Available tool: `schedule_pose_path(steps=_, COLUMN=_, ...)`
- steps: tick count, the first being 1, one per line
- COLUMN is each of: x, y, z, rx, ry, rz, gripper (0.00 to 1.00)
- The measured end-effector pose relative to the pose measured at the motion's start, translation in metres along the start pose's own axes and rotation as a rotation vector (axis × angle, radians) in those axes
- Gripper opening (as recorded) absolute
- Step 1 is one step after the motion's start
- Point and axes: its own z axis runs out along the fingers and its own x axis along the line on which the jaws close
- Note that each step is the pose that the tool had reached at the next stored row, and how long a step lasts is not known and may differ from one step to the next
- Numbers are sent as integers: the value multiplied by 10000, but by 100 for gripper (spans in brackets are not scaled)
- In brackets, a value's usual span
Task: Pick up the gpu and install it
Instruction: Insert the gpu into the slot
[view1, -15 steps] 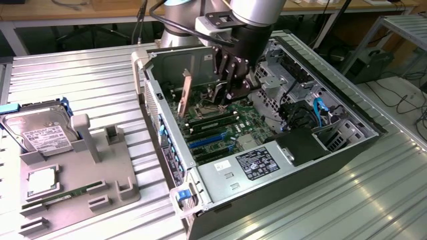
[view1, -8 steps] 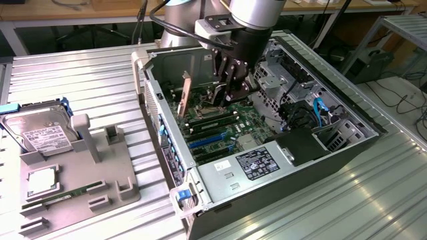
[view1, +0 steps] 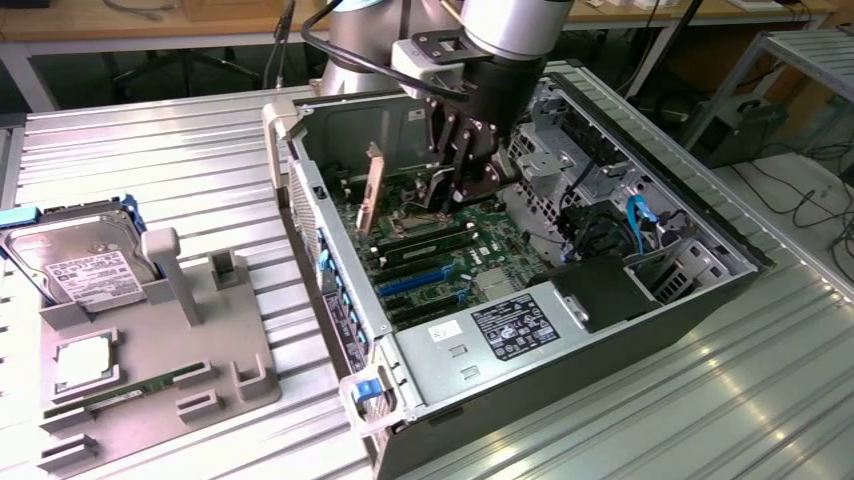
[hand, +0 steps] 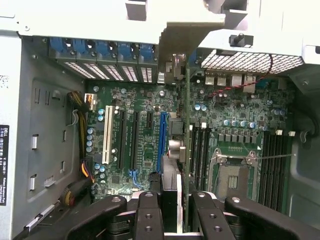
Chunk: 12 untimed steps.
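Observation:
The gpu (view1: 371, 190) stands upright on its edge inside the open computer case (view1: 694, 290), its pale bracket end toward the rear wall. In the wrist view the gpu (hand: 186, 125) appears edge-on, running from the black fingers (hand: 149, 215) to the rear slot openings. It hangs over the motherboard (hand: 135, 100), between the blue expansion slot (hand: 161, 140) and the memory slots. My gripper (view1: 461, 190) reaches down into the case and is shut on the card's inner end. In the wrist view my gripper (hand: 177, 210) shows a finger on each side of the card. Whether the card's lower edge sits in a slot is hidden.
A grey fixture tray (view1: 200, 350) on the exterior view's left holds a hard drive (view1: 80, 260), a processor chip (view1: 83, 360) and a memory stick (view1: 134, 390). Inside the case are the power supply (view1: 507, 325), blue cables (view1: 638, 225), drive cages and the open processor socket (hand: 235, 175).

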Motion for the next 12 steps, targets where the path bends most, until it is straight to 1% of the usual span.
schedule_pose_path(steps=1, x=0, y=-4, z=-1, rx=34, ry=6, rz=0, gripper=28)
schedule_pose_path(steps=2, x=0, y=-6, z=-1, rx=96, ry=11, rz=1, gripper=28)
schedule_pose_path(steps=4, x=0, y=-12, z=0, rx=278, ry=23, rz=-4, gripper=28)
schedule_pose_path(steps=5, x=0, y=-15, z=0, rx=388, ry=30, rz=-6, gripper=28)
schedule_pose_path(steps=7, x=0, y=-18, z=2, rx=582, ry=44, rz=-10, gripper=28)
schedule_pose_path(steps=8, x=0, y=-19, z=4, rx=644, ry=49, rz=-11, gripper=28)
schedule_pose_path(steps=9, x=0, y=-19, z=9, rx=670, ry=52, rz=-9, gripper=28)
schedule_pose_path(steps=11, x=0, y=-21, z=31, rx=683, ry=52, rz=11, gripper=28)
schedule_pose_path(steps=12, x=1, y=-23, z=61, rx=686, ry=51, rz=37, gripper=28)
